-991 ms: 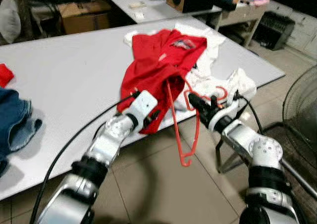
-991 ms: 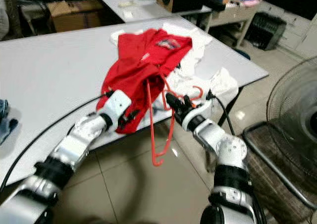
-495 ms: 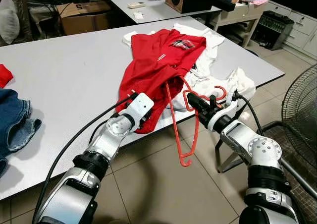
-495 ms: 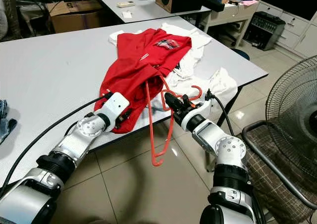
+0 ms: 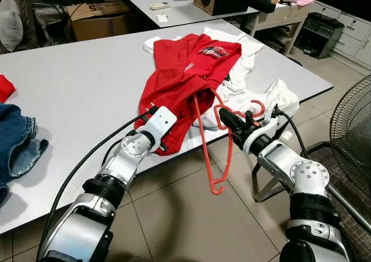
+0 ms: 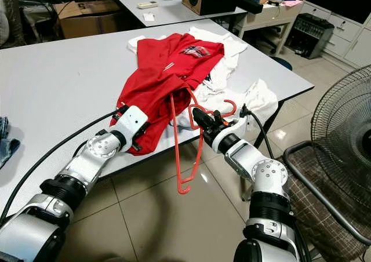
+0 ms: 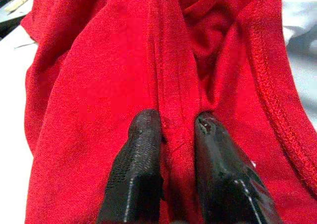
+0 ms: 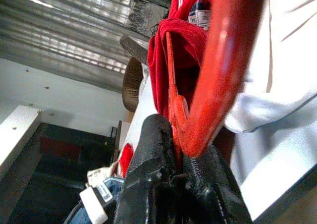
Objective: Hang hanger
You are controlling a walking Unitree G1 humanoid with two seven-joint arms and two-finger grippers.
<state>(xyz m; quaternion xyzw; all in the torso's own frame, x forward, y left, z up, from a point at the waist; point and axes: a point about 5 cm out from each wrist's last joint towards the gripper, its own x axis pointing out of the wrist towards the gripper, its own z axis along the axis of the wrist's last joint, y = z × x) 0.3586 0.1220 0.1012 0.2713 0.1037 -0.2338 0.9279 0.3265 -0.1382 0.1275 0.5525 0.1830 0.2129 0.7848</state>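
Hanger hangs off the desk edge, half inside the shirt.

Our right end effector [image 5: 223, 118] is clamped on the red hanger [image 5: 215, 157] near its hook; its long axis runs from 12 down to 6 past the desk [image 5: 75, 94] edge. Our left end effector [image 7: 171, 135], at 9 o'clock of it, pinches a fold of the red shirt [image 5: 182, 79].
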